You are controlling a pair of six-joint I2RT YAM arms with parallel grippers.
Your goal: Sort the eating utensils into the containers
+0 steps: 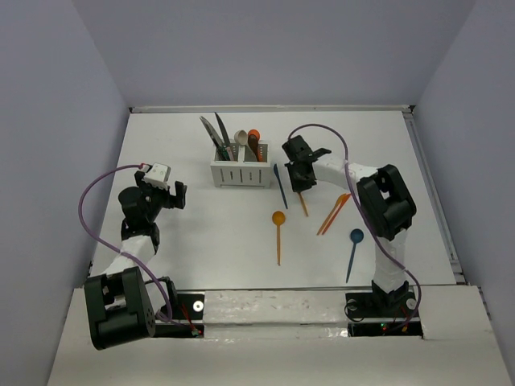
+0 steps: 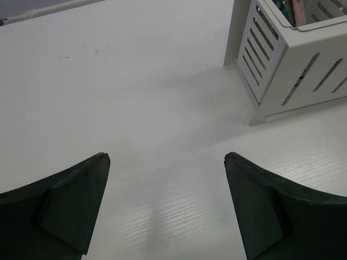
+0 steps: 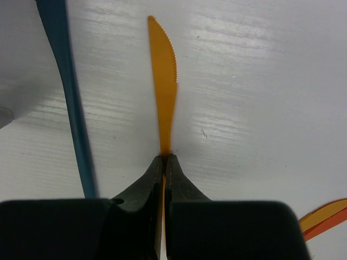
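The right gripper (image 3: pixel 164 160) is pinched fully shut on the middle of an orange knife (image 3: pixel 162 81). The serrated blade runs straight out from the fingertips, low over the worktop (image 3: pixel 260 81), and it cannot be told whether the knife has left the surface. In the top view this grasp is near the right side of the caddy (image 1: pixel 240 173), and a dark blue utensil (image 1: pixel 280 186) lies between the two. The left gripper (image 2: pixel 167 162) hangs wide open with nothing in it, near the caddy's left side.

The step in hand looks like carrying the knife to a compartment. Since the knife sticks out on both sides of the hold, it could tip or swing, so a slow, straight lift makes sense before any sideways travel. That also keeps the blade from dragging across the dark blue utensil beside it.

The wrist should then turn so the knife hangs upright. Several utensils already stand leaning in the caddy, so the tip should go down into a free gap and inside the walls before release. Brushing the caddy's rim might shift it.

An orange spoon (image 1: pixel 278 233), a blue spoon (image 1: pixel 352 249) and two orange utensils (image 1: pixel 334 213) remain to be sorted.
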